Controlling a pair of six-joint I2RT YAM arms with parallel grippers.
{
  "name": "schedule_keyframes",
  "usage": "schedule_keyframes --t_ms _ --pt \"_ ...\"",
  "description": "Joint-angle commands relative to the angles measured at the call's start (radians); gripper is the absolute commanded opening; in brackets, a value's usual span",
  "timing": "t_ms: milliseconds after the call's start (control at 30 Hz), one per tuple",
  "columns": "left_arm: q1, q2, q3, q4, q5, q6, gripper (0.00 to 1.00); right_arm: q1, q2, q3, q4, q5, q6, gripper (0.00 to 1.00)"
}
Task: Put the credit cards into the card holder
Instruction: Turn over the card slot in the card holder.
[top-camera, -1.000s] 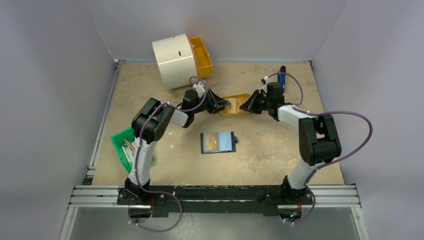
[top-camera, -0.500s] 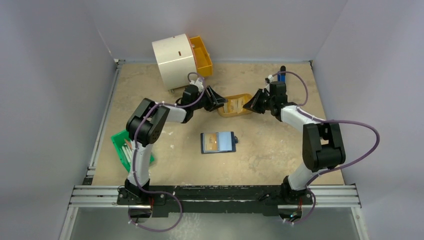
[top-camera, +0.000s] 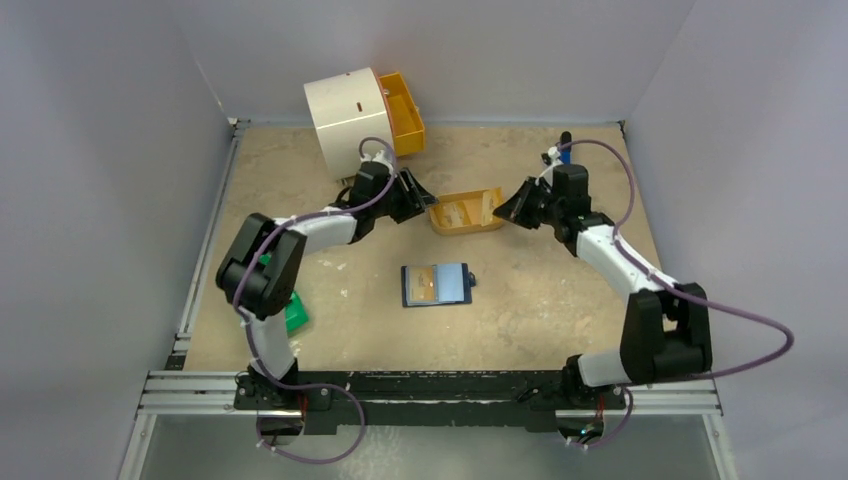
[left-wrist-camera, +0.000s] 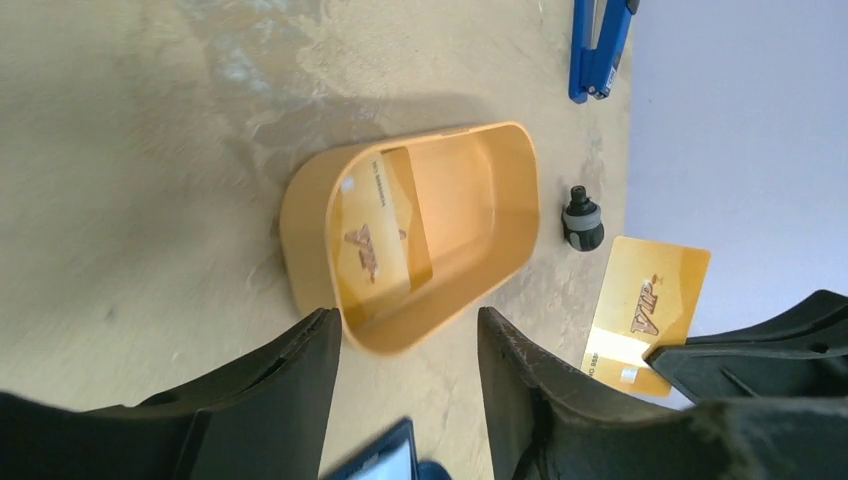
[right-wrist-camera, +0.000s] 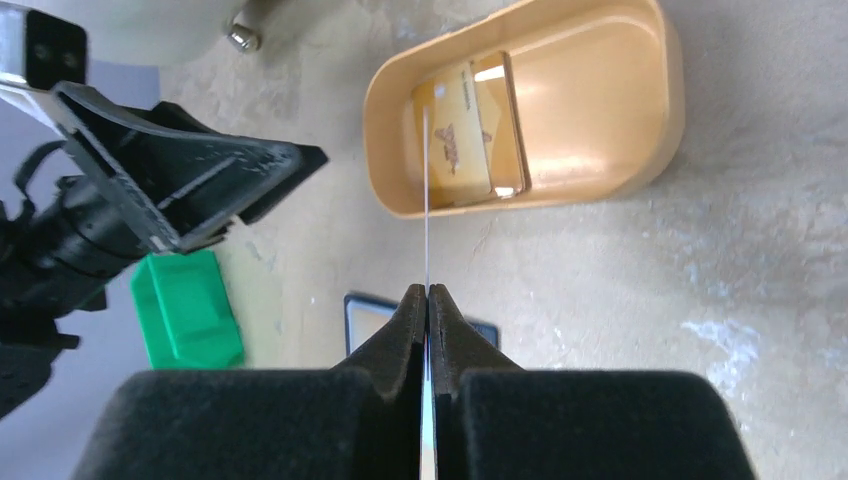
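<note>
card (left-wrist-camera: 645, 315) face-on in left wrist view

Card (left-wrist-camera: 375, 245) in tray (left-wrist-camera: 480, 195), holder (top-camera: 436, 284) in frt.

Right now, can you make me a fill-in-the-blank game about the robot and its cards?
1. The right end effector grips a gold credit card with its jaws ____.
2. Another ____ lies inside the orange oval tray.
3. The navy card holder lies ____ on the table.
4. The green box sits on the robot's ____ side.

Missing words: shut; credit card; open; left.
</note>
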Motion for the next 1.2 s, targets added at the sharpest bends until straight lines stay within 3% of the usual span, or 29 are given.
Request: schedule_keyframes --t_ms 0,167,333,467,633,1167 --pt "-0.005 -0.209 -0.060 -0.146 -0.128 0.082 0.53 0.001 -0.143 -0.090 -0.025 -0.056 -0.029 0.00" --pt "-0.055 -0.409 -0.155 -0.238 -0.182 0.130 0.53 0.060 -0.309 -0.176 -0.096 -0.113 -0.039 0.00" --pt "-0.238 -0.503 -0.224 -0.376 -0.348 0.198 0.53 0.203 -0.379 -0.248 -0.130 -0.041 -0.012 0.00" --pt "-0.336 -0.497 -0.261 -0.407 -0.438 0.209 0.51 0.225 -0.364 -0.337 -0.039 -0.094 0.058 0.00" --pt "-0.378 -0.466 -0.281 -0.369 -0.447 0.186 0.47 0.262 -0.326 -0.333 -0.122 -0.041 0.072 0.00" --pt "-0.415 -0.326 -0.254 -0.362 -0.480 0.186 0.52 0.266 -0.265 -0.367 -0.153 -0.040 0.071 0.00"
